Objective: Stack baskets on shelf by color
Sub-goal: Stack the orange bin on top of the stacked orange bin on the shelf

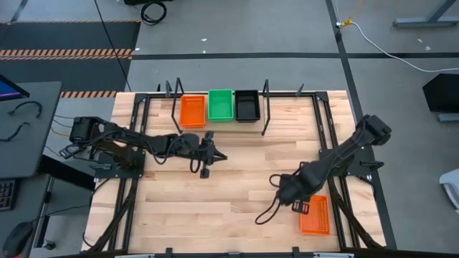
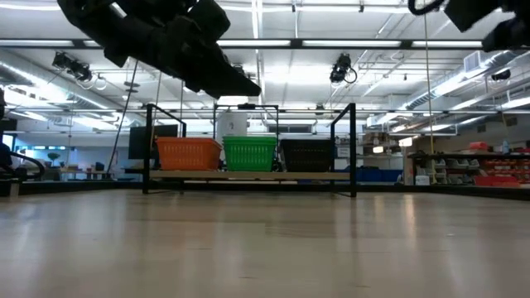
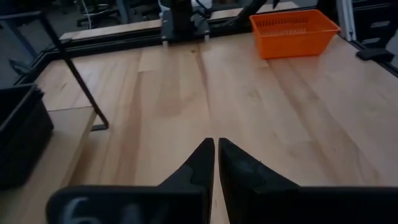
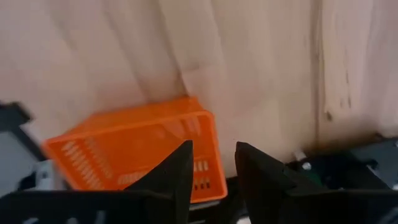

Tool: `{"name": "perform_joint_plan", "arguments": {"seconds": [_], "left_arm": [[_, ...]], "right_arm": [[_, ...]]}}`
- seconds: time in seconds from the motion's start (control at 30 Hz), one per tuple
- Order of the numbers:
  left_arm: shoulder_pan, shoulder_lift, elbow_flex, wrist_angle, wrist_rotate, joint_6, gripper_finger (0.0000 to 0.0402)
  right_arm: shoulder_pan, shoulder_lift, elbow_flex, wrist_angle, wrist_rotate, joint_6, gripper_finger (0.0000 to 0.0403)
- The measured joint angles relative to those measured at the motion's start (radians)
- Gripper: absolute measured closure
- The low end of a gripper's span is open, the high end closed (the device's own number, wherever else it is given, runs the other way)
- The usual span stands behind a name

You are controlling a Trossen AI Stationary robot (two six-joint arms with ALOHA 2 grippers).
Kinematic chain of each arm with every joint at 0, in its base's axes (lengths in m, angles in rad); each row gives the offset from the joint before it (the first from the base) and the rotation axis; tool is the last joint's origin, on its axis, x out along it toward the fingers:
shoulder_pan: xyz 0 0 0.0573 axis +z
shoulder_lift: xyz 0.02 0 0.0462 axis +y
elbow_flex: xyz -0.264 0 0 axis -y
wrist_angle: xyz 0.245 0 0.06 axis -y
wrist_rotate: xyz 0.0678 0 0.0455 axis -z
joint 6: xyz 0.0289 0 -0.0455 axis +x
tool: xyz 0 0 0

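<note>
Three baskets stand side by side on the shelf (image 1: 215,123) at the table's far edge: orange (image 1: 192,111), green (image 1: 221,105) and black (image 1: 247,105). They rest on its pale board (image 2: 248,175). A second orange basket (image 1: 315,213) sits on the table near the right front corner. My right gripper (image 4: 212,152) hangs open above this basket's (image 4: 137,155) end, pointing down, touching nothing that shows. My left gripper (image 3: 216,146) is shut and empty, held over the table's middle (image 1: 219,155) in front of the shelf.
Black metal frame rails (image 1: 326,136) run along both sides of the table, and one (image 1: 344,208) passes close to the loose orange basket. Bare wooden tabletop (image 1: 237,193) lies between the two arms. The shelf's thin uprights (image 2: 354,149) stand at its ends.
</note>
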Motion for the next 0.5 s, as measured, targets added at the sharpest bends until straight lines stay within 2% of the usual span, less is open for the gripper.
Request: {"name": "perform_joint_plan", "arguments": {"seconds": [0.27,0.5], "left_arm": [[-0.047,0.000,0.000,-0.006,-0.002,0.000,0.0373],[-0.063,0.001,0.000,-0.048,-0.002,-0.001,0.0385]], "right_arm": [[0.088,0.100,0.000,-0.054,0.032,0.033,0.0263],[0.182,0.035,-0.077,0.016,0.055,0.225,0.0263]]}}
